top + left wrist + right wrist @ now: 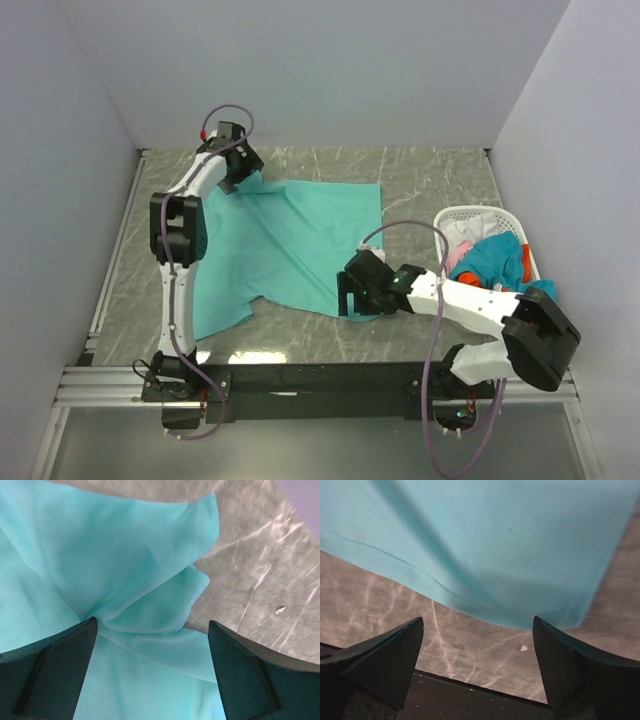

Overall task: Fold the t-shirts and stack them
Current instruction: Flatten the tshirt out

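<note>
Teal-green, the t-shirt (290, 245) lies spread on the grey marbled table (430, 180). We see our left gripper (152, 625) wide open over its bunched far-left corner and our right gripper (477, 625) equally open at its near-right hem, neither holding cloth. Blue-teal, orange-red and pink shirts (490, 262) fill the white lattice basket (470, 213) beside the right arm.

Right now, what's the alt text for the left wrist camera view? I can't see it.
A rumpled fold of the teal-green t-shirt lies between the two dark fingers of the open left gripper. Grey marbled table shows at the right.
</note>
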You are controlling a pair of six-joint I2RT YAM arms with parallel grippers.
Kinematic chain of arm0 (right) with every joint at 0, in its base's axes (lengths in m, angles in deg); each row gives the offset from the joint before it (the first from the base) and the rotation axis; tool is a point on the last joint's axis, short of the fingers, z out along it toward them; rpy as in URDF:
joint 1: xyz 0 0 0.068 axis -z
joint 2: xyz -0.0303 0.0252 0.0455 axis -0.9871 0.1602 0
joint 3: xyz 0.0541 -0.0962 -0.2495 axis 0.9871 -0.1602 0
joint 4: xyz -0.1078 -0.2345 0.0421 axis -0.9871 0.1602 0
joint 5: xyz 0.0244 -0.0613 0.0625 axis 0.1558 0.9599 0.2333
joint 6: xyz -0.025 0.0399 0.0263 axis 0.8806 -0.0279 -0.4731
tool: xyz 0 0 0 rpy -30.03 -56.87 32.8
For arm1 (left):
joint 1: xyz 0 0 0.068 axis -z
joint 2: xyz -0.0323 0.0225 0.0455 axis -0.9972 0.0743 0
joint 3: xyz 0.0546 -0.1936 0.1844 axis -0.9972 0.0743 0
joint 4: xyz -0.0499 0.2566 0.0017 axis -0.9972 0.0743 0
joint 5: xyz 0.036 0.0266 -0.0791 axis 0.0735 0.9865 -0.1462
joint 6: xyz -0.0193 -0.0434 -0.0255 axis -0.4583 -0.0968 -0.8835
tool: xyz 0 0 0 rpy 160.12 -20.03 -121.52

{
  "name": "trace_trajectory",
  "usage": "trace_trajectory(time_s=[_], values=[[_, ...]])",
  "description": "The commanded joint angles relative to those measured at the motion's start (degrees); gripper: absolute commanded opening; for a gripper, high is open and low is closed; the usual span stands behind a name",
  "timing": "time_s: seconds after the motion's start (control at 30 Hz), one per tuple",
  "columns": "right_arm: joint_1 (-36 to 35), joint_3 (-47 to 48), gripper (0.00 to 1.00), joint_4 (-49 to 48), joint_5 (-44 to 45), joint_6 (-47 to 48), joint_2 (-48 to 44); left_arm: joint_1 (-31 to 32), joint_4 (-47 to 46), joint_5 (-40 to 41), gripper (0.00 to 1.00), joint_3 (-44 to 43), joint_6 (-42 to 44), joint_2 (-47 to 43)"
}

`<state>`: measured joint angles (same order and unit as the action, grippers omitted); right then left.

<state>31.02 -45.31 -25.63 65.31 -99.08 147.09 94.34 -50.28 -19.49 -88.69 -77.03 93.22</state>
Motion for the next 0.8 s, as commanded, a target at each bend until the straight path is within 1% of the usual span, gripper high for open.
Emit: trace_trajectory(time_s=[0.0,0.03,0.07,0.1,0.13,0.17,0.23,0.3,0.33,0.37,0.4,0.47,0.5,0.53,0.57,0.6,0.63,0.7,0.73,0.77], values=[[2.4,6.2,0.96,6.2,7.5,0.6,-3.6,-1.3,-2.9,-2.8,0.99,0.3,3.8,-6.5],[3.3,7.6,0.96,6.2,7.4,1.4,-4.4,-1.3,-4.2,-3.2,0.99,2.1,4.6,-10.1],[5.6,8.1,0.96,5.8,5.8,2.3,-4.6,-1.3,-5.4,-3.6,0.99,3.8,5.3,-12.0],[6.5,8.6,0.96,5.5,5.2,3.7,-5.0,-1.2,-6.3,-3.5,0.99,6.6,5.9,-13.7],[7.4,9.8,0.96,5.2,5.0,4.4,-5.3,-1.3,-6.4,-2.9,0.99,7.8,6.5,-16.9],[8.3,10.4,0.96,5.3,4.8,5.0,-5.7,-1.3,-6.4,-2.3,0.99,8.9,6.7,-18.2],[11.2,12.2,0.96,5.4,3.9,6.4,-5.8,-1.3,-5.8,-1.4,0.99,11.6,7.8,-21.8],[14.8,13.4,0.97,4.5,1.0,8.3,-5.6,-1.3,-4.7,-0.4,0.99,13.3,8.5,-23.6],[15.9,14.7,0.96,3.4,0.2,8.7,-4.9,-1.3,-2.6,0.5,0.99,13.9,8.5,-25.2],[16.8,15.7,0.96,3.2,-0.3,9.2,-4.2,-1.3,-1.6,1.2,0.99,16.6,7.4,-26.1],[18.5,18.5,0.97,3.2,-1.1,10.4,-3.2,-1.3,-1.3,1.4,1.0,18.9,6.7,-27.4],[19.6,21.7,0.97,2.5,-1.0,12.1,1.1,-1.3,-4.1,0.1,1.0,25.0,4.9,-31.6],[20.2,23.7,0.97,2.7,-1.3,13.4,2.9,-1.3,-5.8,-0.6,0.99,32.0,4.5,-33.1],[21.3,28.0,0.97,3.1,-2.3,14.3,7.1,-1.4,-7.7,-1.9,0.99,35.4,3.8,-35.7],[21.8,30.2,0.97,3.0,-2.7,15.2,9.4,-1.3,-10.0,-3.4,0.99,38.5,2.6,-36.8],[22.4,32.3,0.97,3.0,-2.8,16.1,11.8,-1.3,-11.3,-4.7,0.99,44.1,2.4,-37.6],[23.6,37.1,0.97,3.7,-3.1,16.5,16.8,-1.3,-12.0,-5.0,0.99,46.4,2.1,-38.7],[24.7,42.0,0.96,4.6,-3.5,16.9,22.0,-1.4,-12.3,-3.1,0.99,51.4,0.6,-39.0],[25.2,46.6,0.95,5.5,-3.6,17.0,26.8,-1.4,-12.3,-2.9,0.99,52.5,0.6,-38.6],[25.8,48.6,0.95,5.8,-4.2,17.2,29.1,-1.4,-12.3,-2.9,0.99,53.5,0.6,-38.4]])
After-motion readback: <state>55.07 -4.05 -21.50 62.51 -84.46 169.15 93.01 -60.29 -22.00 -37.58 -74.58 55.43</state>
